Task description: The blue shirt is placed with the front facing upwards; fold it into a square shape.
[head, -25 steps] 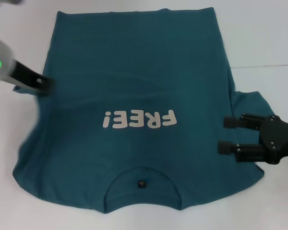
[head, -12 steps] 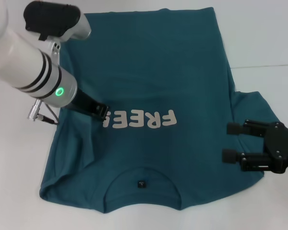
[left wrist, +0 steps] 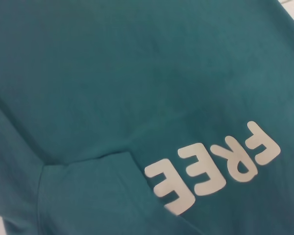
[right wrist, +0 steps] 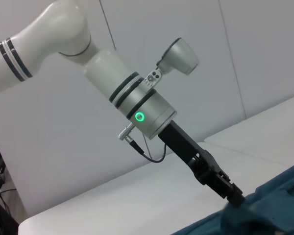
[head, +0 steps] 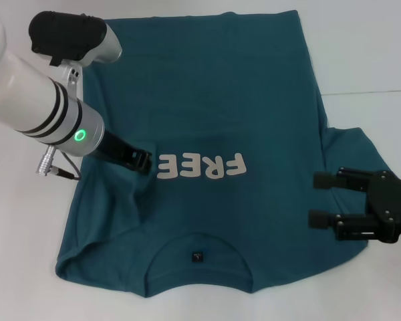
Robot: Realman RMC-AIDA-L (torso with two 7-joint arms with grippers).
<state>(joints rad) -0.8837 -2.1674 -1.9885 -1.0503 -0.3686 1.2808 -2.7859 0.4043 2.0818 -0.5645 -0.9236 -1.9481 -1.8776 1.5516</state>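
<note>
To fold well, the left gripper [head: 144,162], apparently pinched on the left sleeve of the blue shirt [head: 207,100] spread on the white table [head: 367,53], should lay it flat beside the "FREE" print [head: 202,166]; the right gripper [head: 321,199] hovers with jaws apart over the right sleeve.

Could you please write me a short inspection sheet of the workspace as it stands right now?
Surface: white table, with a seam line running across it on the right.
Job's things: blue shirt front up, its left side folded in over the chest, hiding the print's last character; right sleeve flat.
Clutter: nothing seen.
Grippers: left gripper low on the folded edge beside the print; right gripper open over the right sleeve.
Cables: a thin cable loops at the left wrist.
Surroundings: plain pale wall behind.
</note>
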